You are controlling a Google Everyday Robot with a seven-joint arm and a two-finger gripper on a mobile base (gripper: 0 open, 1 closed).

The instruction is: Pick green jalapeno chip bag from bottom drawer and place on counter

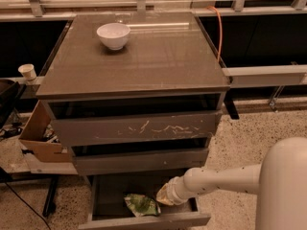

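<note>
The green jalapeno chip bag (pixel 141 205) lies wrinkled on the floor of the open bottom drawer (pixel 144 221), near its middle. My white arm reaches in from the right. My gripper (pixel 163 197) is low inside the drawer, just right of the bag and close to its edge. I cannot tell whether it touches the bag. The counter (pixel 144 56) is the broad glossy top of the cabinet, well above the gripper.
A white bowl (pixel 113 35) stands on the counter's back left. The scratched taller drawer front (pixel 136 127) and the middle drawer front (pixel 141 159) overhang the open drawer. A cardboard box (pixel 38 138) and a paper cup (pixel 27 72) are at the left.
</note>
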